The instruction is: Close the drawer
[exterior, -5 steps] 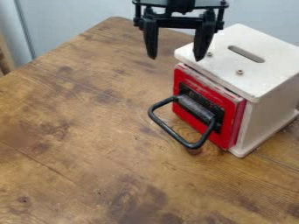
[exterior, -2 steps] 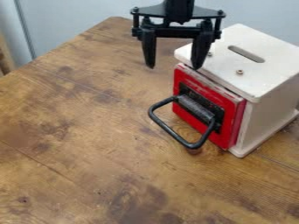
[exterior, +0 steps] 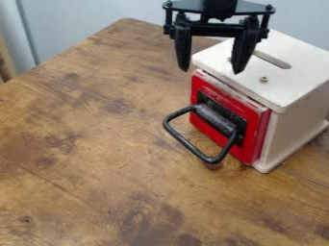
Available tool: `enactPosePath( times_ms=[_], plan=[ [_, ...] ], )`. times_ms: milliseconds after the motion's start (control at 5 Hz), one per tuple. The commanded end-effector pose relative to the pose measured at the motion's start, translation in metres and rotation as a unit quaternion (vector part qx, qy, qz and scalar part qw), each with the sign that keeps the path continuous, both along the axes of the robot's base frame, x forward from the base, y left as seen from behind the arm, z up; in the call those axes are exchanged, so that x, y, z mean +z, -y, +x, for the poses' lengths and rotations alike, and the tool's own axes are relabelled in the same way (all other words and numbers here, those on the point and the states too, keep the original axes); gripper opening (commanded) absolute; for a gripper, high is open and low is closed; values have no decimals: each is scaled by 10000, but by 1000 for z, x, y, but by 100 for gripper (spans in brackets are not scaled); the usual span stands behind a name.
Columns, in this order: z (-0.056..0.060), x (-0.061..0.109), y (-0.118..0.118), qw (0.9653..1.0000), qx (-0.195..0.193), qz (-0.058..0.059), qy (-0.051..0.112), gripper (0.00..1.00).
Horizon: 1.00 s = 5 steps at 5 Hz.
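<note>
Since the earlier frames the black two-fingered gripper (exterior: 213,56) has shifted to the right, from above the bare tabletop beside the cabinet to a spot over the cabinet's near-left top edge. Its fingers point straight down and stand wide apart, holding nothing; the left fingertip (exterior: 184,61) hangs in front of the cabinet's left corner, while the right one appears against the cream top, and whether it touches that surface cannot be told. Below it sits the pale cream wooden cabinet with a slotted top (exterior: 287,72), placed toward the right side of the worn brown wooden table (exterior: 90,144). Set into the cabinet's front face is the small red box-shaped drawer (exterior: 226,115), its red front panel seeming to sit slightly proud of the cabinet, though how far it is pulled out is hard to judge. From that panel the large black rectangular loop handle (exterior: 199,136) juts forward and down toward the table, its far end resting on or just above the wood.
</note>
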<state>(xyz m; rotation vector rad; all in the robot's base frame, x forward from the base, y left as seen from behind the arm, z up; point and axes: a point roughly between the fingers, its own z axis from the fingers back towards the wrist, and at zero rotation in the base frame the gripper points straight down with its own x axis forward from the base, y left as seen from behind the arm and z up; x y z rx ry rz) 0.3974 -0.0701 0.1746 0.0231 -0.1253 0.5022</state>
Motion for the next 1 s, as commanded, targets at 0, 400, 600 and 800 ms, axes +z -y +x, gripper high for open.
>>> enactPosePath(
  times_ms=[0,400,600,800],
  plan=[
    [-5,23,-3,9995,174,9,278,100],
    [-5,12,-24,9998,16,-102,189,100],
    [-5,12,-40,9989,-349,-143,283,100],
    [2,26,-40,9978,-482,-119,439,100]
  ],
)
